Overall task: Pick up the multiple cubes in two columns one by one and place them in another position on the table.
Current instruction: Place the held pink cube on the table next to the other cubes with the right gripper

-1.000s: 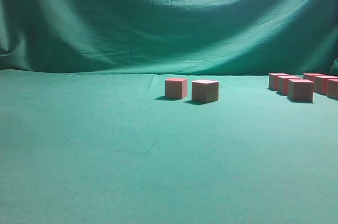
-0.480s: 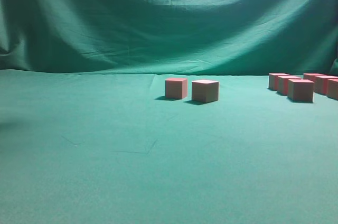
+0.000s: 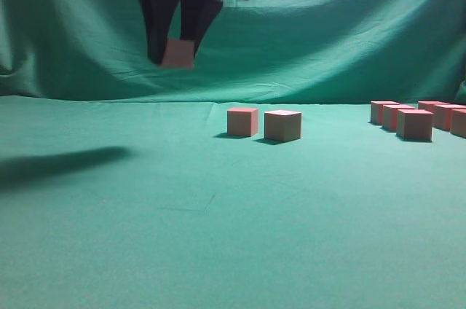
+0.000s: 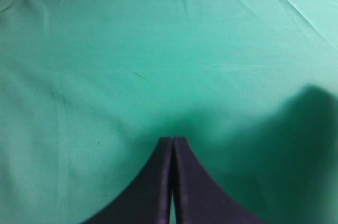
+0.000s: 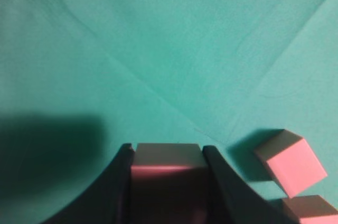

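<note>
the front of the table point(image 3: 218, 251) is bare green cloth, with a long dark shadow near its left edge.

a bit further back, near the middle of the table, two cubes point(image 3: 242, 122) sit side by side, close but not touching. the right wrist view shows these two below and to the right of the arm.

above them and to the left, the right gripper point(image 3: 177, 52) hangs in the air, well up off the cloth. its jaws are squeezed on one held cube point(image 3: 178, 54). the cube sits right between the two black fingers, a flat side against each one, and its bottom pokes out a little below the tips. in the right wrist view the held cube point(image 5: 168, 168) fills the gap from finger to finger.

the cubes look small, hard and light, with sharp edges and flat sides. they should not squash. pinching two opposite flat sides, near the middle, looks like the best hold.

the left gripper point(image 4: 172, 145) is low over bare cloth, its jaws pressed together on nothing.

toward the far right edge of the table, more cubes point(image 3: 414, 124) wait in a bunch.
</note>
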Controlling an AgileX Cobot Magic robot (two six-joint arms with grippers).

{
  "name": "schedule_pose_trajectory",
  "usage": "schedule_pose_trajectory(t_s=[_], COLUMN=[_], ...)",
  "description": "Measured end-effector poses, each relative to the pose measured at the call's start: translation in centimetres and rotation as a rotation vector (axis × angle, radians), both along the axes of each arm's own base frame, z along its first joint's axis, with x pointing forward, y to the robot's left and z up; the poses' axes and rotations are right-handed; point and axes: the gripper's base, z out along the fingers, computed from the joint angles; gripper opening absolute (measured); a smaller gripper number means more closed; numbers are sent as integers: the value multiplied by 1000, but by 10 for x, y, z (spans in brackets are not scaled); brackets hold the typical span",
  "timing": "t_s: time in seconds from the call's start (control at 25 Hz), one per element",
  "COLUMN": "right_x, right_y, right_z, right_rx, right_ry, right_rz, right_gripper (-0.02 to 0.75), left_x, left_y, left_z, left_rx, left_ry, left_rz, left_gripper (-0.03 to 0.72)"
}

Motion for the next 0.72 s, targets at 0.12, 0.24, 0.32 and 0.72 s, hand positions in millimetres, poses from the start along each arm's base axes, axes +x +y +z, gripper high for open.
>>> schedule_pose_trajectory(t_s=[0.12, 0.24, 0.32, 0.72], right_x=[5, 9, 14, 23], right_y=[2, 2, 0, 5], right_z=[-14, -27, -35, -50], right_rx=[-20, -47, -76, -45], right_ry=[5, 4, -10, -52], right_rz=[-6, -64, -124, -192], right_gripper=[254, 254, 254, 254], left_x=[0, 0, 0, 0], left_y=[0, 0, 0, 0], left_z=[0, 0, 0, 0], left_rx=[0, 0, 0, 0], left_ry=[0, 0, 0, 0], left_rz=[0, 0, 0, 0], left_gripper=[0, 0, 0, 0])
